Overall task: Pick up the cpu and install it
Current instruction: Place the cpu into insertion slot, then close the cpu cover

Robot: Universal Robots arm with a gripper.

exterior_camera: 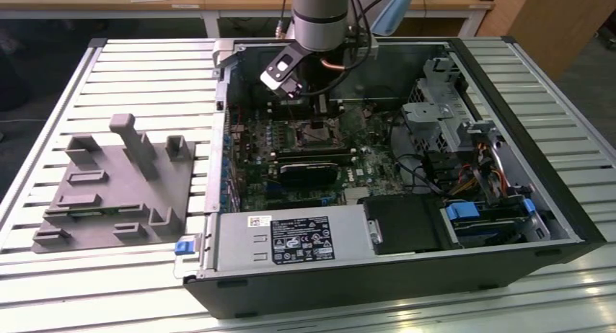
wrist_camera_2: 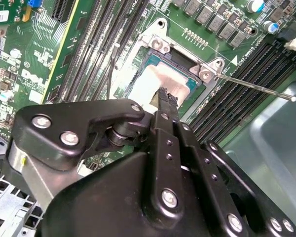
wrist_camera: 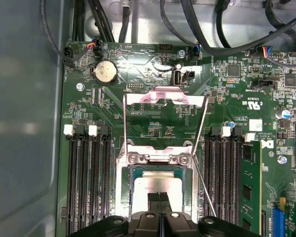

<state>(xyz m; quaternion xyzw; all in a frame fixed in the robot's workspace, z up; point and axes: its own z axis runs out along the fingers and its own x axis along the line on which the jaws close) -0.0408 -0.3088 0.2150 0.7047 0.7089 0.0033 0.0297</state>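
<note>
The cpu [wrist_camera: 157, 183] lies flat in the motherboard socket [wrist_camera: 122, 187], its pale metal top up; the second wrist view shows the cpu [wrist_camera_2: 150, 81] inside the same socket frame [wrist_camera_2: 160, 45]. My gripper [wrist_camera: 159, 198] is shut, its two black fingertips [wrist_camera_2: 164, 95] pressed together with nothing between them. They sit right over the cpu's top; contact cannot be made out. In the exterior view my gripper [exterior_camera: 310, 106] hangs inside the open computer case, just above the socket [exterior_camera: 313, 135].
The socket's load plate [wrist_camera: 165, 95] stands flipped open and its thin lever rod [wrist_camera: 203, 129] sticks up beside it. Memory slots [wrist_camera: 89, 182] flank the socket. A grey plastic holder block [exterior_camera: 115, 181] sits on the slatted table at the exterior view's left. The case walls [exterior_camera: 385, 282] surround the board.
</note>
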